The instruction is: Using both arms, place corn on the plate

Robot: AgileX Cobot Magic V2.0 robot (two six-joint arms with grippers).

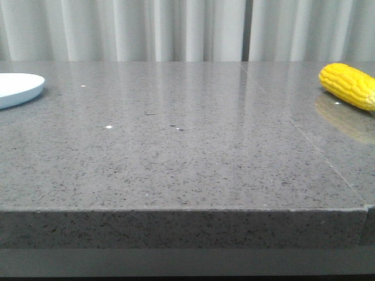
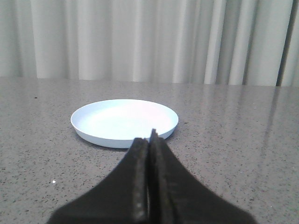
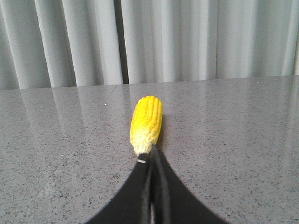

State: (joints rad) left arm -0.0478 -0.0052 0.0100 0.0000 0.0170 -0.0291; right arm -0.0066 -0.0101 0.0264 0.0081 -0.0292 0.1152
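Front view: the plate (image 1: 17,88) sits at the counter's (image 1: 176,152) far left edge, the corn (image 1: 348,86) far right, well apart. Left wrist view: the left tool (image 2: 150,140) is pressed closed, empty, well short of the plate (image 2: 124,122). Right wrist view: the right tool (image 3: 150,161) is closed, empty, its tip well short of the corn's (image 3: 146,123) pale end.

Tabletop (image 1: 176,158) between plate (image 1: 17,88) at far left and corn (image 1: 350,85) at far right: unobstructed. Curtain (image 1: 176,29) bounds the rear edge.
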